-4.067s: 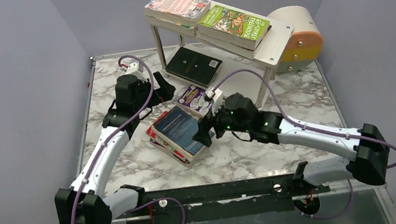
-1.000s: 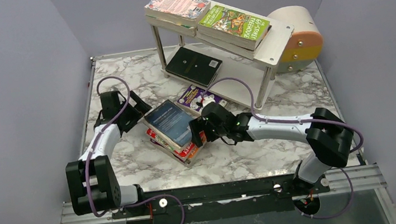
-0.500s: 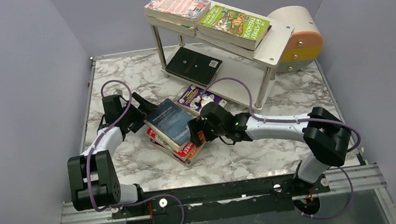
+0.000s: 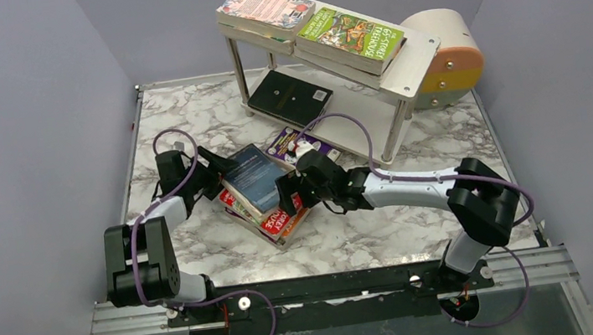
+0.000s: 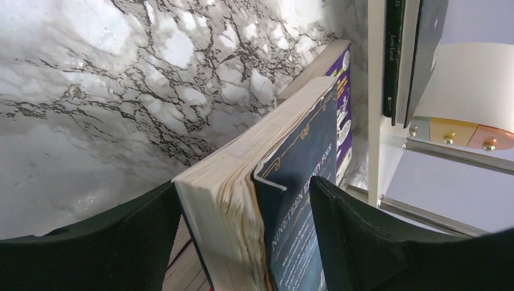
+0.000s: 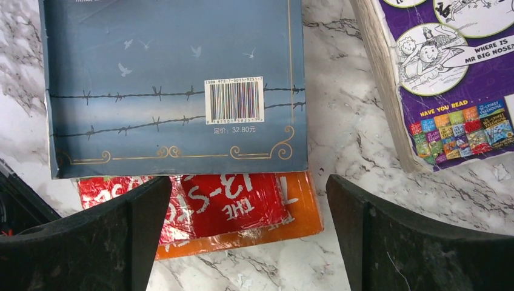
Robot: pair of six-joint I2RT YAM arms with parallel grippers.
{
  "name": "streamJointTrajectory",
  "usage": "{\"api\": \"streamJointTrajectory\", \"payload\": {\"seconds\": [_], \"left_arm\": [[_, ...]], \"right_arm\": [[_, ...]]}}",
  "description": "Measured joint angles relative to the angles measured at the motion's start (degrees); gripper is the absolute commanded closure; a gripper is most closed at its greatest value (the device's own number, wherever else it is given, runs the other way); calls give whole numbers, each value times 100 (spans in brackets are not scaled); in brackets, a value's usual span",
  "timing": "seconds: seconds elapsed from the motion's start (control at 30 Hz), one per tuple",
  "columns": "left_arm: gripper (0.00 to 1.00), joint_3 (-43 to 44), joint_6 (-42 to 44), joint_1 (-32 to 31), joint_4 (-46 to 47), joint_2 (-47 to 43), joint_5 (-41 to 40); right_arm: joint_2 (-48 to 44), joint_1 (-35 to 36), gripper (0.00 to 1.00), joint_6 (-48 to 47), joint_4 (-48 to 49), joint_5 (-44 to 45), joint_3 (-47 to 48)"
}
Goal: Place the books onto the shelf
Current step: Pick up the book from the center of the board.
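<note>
Plain lavender-grey walls [image 4: 18, 123] on three sides, closed booth. White marble-print surface [image 4: 186, 113], metal rail along its near edge. The shelf [image 4: 415, 65] stands at the far side, pale boards on thin metal legs. Round beige-and-orange box [image 4: 450, 53] just beside it on the right, touching or not, can't tell. Top tier carries a pink-patterned book [image 4: 265, 7] and a green book [image 4: 350, 35], flat, side by side. A black book [image 4: 289, 98] lies flat on the lower tier. A purple book [image 4: 289, 143] lies on the surface just beside the lower board. Mid-surface pile: blue book [image 4: 254, 176] on top, tilted, over a red book [image 6: 236, 203] and an orange book [image 6: 303, 221]. Left end effector [image 5: 242, 200] is closing around the blue book, one finger by the page block, the other by the cover. Right end effector [image 6: 248, 206] is spread wide over the pile's near edge, holding nothing.
</note>
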Motion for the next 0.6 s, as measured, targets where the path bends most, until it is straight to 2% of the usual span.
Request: {"api": "streamJointTrajectory", "payload": {"seconds": [0.07, 0.13, 0.27, 0.6], "left_arm": [[43, -103, -116, 11, 151, 2, 7], [60, -151, -225, 15, 291, 2, 4], [100, -227, -461, 24, 632, -2, 4], [100, -452, -922, 48, 1333, -142, -87]], "right_arm": [[42, 0, 2, -17, 61, -4, 0], [92, 0, 2, -35, 98, -11, 0], [129, 0, 2, -48, 155, -20, 0], [125, 0, 2, -68, 258, 0, 0]]}}
